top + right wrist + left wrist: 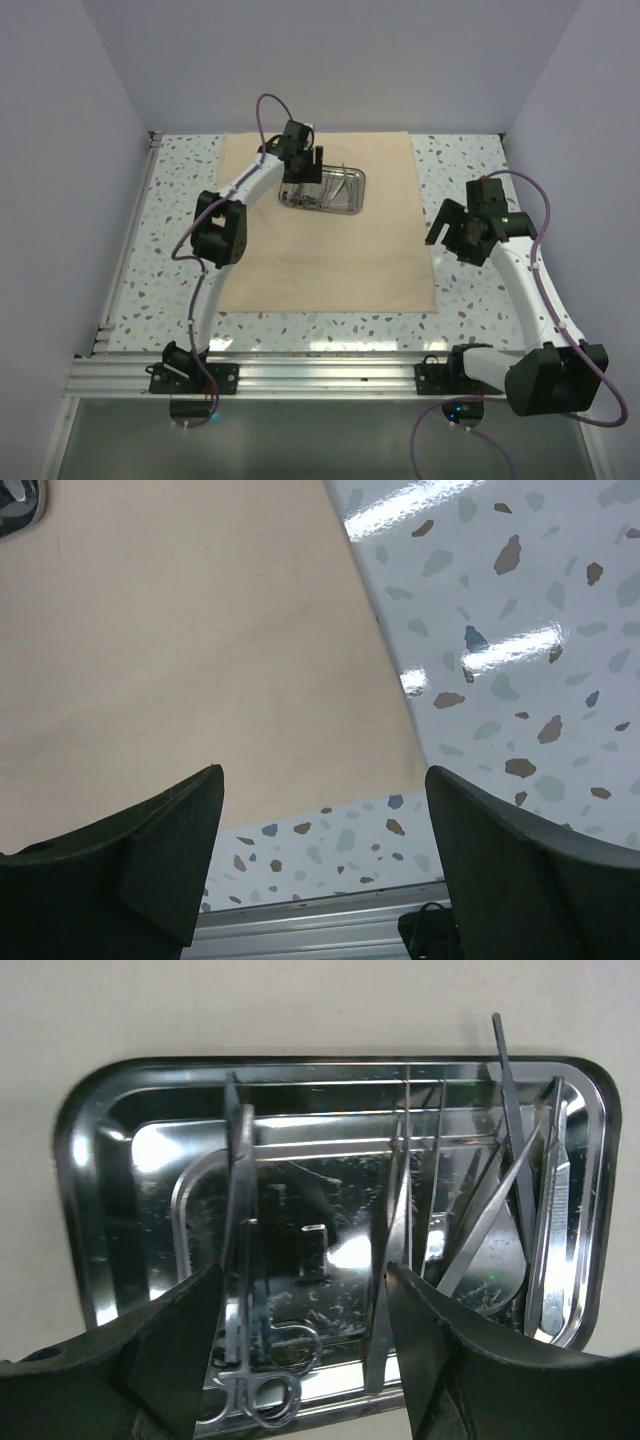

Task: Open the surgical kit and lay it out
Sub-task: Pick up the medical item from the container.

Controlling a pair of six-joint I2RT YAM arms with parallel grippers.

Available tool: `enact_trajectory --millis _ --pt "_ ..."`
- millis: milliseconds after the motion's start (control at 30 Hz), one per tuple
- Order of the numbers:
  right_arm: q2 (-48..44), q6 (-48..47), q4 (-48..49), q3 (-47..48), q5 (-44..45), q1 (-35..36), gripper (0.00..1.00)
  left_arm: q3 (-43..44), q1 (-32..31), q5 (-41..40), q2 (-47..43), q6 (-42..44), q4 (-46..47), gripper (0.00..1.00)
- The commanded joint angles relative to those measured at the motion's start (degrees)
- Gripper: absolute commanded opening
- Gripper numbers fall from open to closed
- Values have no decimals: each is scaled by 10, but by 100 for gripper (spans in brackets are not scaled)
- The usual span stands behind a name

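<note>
1. The cloth wrap (pixel 330 260) lies spread flat on the speckled table (pixel 470 160). I judge the opening step done and the laying out not yet begun.
2. The steel tray (pixel 85 1160) sits on the far half of the cloth, which leaves plenty of bare fabric nearer you for setting instruments down.
3. The tray holds every instrument you can see. A ring-handled scissor-like tool (pixel 268 1400) lies along its left side and a thin straight tool (pixel 400 1210) runs down the middle. On the right, crossed tweezers (pixel 490 1215) sit beside a flat-handled piece (pixel 555 1220). The right-hand pieces overlap, so they could snag if you lift one alone.
4. Your left gripper (pixel 302 1290) hangs directly over the tray with its fingers spread and nothing between them. It appears lined up for a first pick on the left or middle tools.
5. Your right gripper (pixel 325 780) is also spread and empty, by the middle of the cloth's right edge and well apart from the tray. It probably waits there to keep out of the left arm's way.
</note>
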Motion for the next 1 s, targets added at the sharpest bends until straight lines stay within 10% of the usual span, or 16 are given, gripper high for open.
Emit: enact_trajectory --millis 0,967 --pt "-20 -17 -36 4 16 0 86 27 -29 -35 9 8 34 69" --pt "-4 -34 -25 -22 19 1 85 -24 -34 -128 -90 25 61 63"
